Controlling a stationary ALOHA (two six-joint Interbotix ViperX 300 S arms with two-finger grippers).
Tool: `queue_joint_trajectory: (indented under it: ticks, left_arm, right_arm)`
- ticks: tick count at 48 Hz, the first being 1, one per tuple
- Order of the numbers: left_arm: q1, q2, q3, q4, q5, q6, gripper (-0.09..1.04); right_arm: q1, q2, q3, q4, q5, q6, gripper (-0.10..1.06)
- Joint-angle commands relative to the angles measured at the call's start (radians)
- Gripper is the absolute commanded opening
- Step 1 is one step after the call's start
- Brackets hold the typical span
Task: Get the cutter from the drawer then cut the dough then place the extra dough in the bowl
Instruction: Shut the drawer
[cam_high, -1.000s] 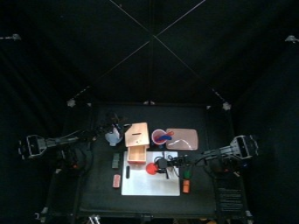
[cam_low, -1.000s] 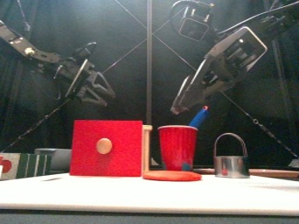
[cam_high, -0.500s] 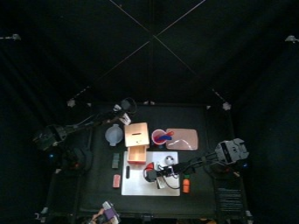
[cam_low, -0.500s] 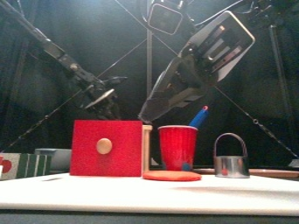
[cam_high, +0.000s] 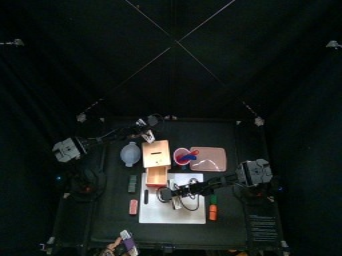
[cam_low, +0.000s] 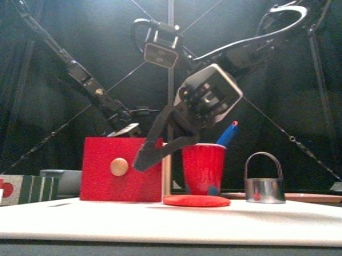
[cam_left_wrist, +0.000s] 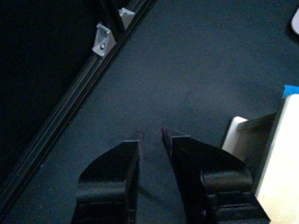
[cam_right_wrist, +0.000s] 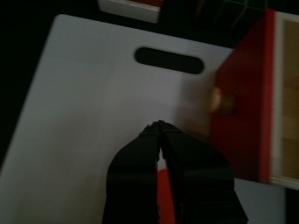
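On the bench, a white cutting board is lying at the front, and a flat red dough disc is resting on it. Behind the dough, a red cup is standing with a blue toy knife sticking out of it. To the right of the cup, the round metal cutter is standing upright with its wire handle up, apart from the dough and from both arms. On the left, the wooden box is showing its red drawer front with a pale round knob.

From the right, the right gripper is reaching past the middle and hanging over the board, just beside the drawer front. Its fingers are closed with the tips meeting, and they are gripping nothing.

At the back left, the left gripper is hovering over bare bench. Its fingers are almost closed, with only a thin gap, and are holding nothing. The blue-grey bowl is sitting to the left of the box.
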Motion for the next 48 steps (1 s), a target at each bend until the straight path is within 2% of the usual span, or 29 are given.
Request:
queue_joint_trajectory:
  ticks: [1, 12, 31, 48]
  left_arm:
    - [0.003, -0.011, 0.002, 0.005, -0.023, -0.002, 0.68]
    - [0.003, -0.015, 0.026, 0.005, -0.037, -0.002, 0.68]
    - [0.003, -0.015, 0.031, 0.018, -0.049, -0.002, 0.68]
    - [0.003, -0.008, 0.031, 0.018, -0.060, -0.002, 0.68]
  right_arm:
    - [-0.046, -0.021, -0.017, -0.038, -0.002, 0.008, 0.27]
    - [-0.087, -0.029, -0.026, -0.091, 0.020, -0.002, 0.27]
    - [-0.118, -0.031, -0.072, -0.173, 0.072, -0.003, 0.27]
    - [-0.167, -0.015, -0.087, -0.195, 0.071, 0.000, 0.27]
